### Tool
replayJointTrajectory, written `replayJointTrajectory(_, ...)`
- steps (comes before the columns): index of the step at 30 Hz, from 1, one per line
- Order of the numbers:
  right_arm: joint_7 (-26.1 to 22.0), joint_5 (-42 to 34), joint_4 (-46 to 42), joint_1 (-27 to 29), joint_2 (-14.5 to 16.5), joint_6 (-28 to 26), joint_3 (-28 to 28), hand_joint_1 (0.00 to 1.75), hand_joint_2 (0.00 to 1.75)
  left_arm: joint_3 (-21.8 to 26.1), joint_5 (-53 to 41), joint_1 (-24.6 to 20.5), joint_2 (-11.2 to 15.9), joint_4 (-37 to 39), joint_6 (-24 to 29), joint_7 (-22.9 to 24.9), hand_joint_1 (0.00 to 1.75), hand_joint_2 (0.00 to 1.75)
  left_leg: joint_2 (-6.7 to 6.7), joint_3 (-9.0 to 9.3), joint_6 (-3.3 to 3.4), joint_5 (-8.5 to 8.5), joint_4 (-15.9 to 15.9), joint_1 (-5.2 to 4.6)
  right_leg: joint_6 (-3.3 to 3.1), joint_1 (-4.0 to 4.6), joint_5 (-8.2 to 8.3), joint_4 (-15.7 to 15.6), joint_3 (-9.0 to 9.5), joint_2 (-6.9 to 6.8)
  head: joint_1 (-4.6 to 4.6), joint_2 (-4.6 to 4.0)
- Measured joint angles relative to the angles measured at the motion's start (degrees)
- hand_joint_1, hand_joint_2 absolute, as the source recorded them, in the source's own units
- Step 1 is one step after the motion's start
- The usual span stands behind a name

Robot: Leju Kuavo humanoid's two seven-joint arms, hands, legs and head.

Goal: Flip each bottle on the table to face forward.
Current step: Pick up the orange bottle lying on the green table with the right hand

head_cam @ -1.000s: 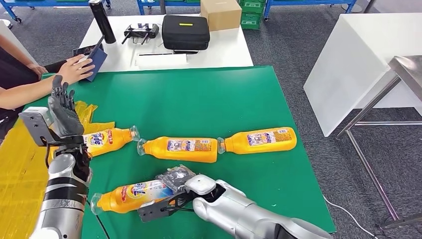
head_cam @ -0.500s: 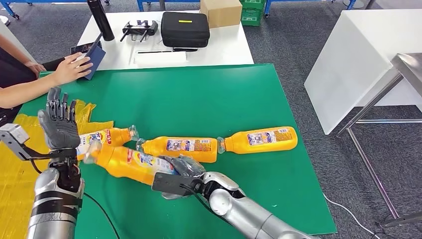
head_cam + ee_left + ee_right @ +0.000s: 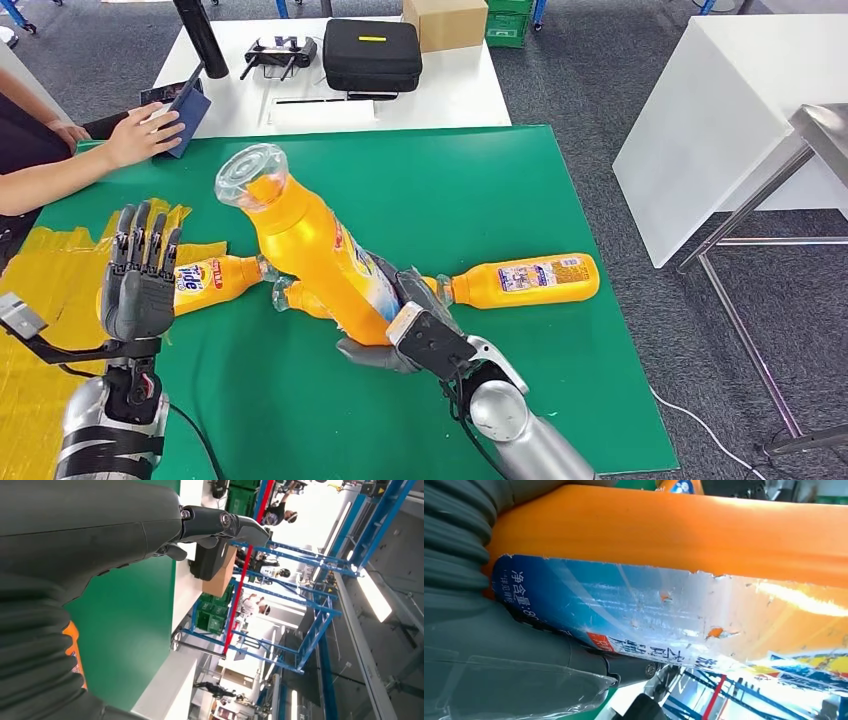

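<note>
My right hand point(image 3: 400, 325) grips an orange bottle point(image 3: 305, 242) by its lower body and holds it lifted above the green table point(image 3: 430, 190), tilted with its clear cap toward the far left. The right wrist view shows that bottle point(image 3: 664, 545) close up, its blue label against my palm. Three more orange bottles lie on the mat: one at the left point(image 3: 210, 279), one in the middle point(image 3: 300, 299) partly hidden behind the held bottle, one at the right point(image 3: 520, 280). My left hand point(image 3: 138, 283) is raised at the table's left, fingers spread and holding nothing; its fingers point(image 3: 220, 522) show in the left wrist view.
A person's hand point(image 3: 140, 133) rests on a dark notebook point(image 3: 188, 118) at the table's far left corner. Yellow plastic sheet point(image 3: 45, 290) covers the left edge. Behind stands a white table point(image 3: 440, 85) with a black case point(image 3: 372, 55), a cardboard box point(image 3: 443, 20) and a black flask point(image 3: 198, 35).
My right hand has lifted the near bottle off the mat and swung it up, cap rising toward the far left. My left hand has dropped slightly and drifted right.
</note>
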Motion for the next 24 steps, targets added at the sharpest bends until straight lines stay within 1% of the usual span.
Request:
replayJointTrajectory(5,0.1,0.7,-0.2,0.0,0.1,0.6,-0.3,1.75,1.75,-2.3,1.4,0.7,0.0,-1.0,-1.2,0.8,0.0,1.75,0.0,0.0,0.0,0.01,0.0,0.01,0.0,0.0,0.0,0.0,0.01,0.0,0.0,0.0)
replayJointTrajectory(8,1.8,1.5,0.6,-1.0,0.6,1.7,-0.2,1.75,1.75,-4.4,1.9,1.0,0.0,-1.7,-2.6,0.9,0.0,1.75,0.0,-0.02,0.0,0.01,0.0,0.0,0.0,0.0,0.0,0.0,0.01,0.0,-0.01,0.0)
replayJointTrajectory(12,6.0,2.0,6.3,-5.2,2.4,5.2,1.2,1.75,1.75,-8.4,2.1,0.8,-0.4,-2.8,-4.1,0.7,0.0,1.75,0.0,-0.02,0.01,0.02,0.0,0.0,0.0,0.0,0.01,0.0,0.01,0.0,-0.01,0.0)
replayJointTrajectory(14,7.0,2.0,10.1,-7.5,3.5,6.4,2.4,1.75,1.75,-10.3,2.1,0.5,-0.6,-3.2,-4.1,0.6,0.0,1.75,-0.02,-0.02,0.01,0.03,0.0,0.0,0.01,0.0,0.01,0.0,0.01,-0.01,-0.02,0.0)
replayJointTrajectory(18,7.3,2.0,15.5,-10.1,5.2,6.8,3.9,1.75,1.75,-12.8,2.1,0.1,-0.9,-3.5,-4.1,0.6,0.0,1.75,-0.04,-0.02,0.01,0.04,0.0,0.0,0.01,0.0,0.01,0.0,0.03,-0.02,0.0,0.0)
replayJointTrajectory(24,7.3,2.0,18.7,-11.4,6.0,6.8,4.6,1.75,1.75,-13.9,2.1,0.0,-0.9,-3.7,-4.1,0.6,0.0,1.75,-0.05,-0.04,0.01,0.03,0.0,0.0,0.01,0.0,0.01,0.0,0.0,-0.02,-0.01,0.0)
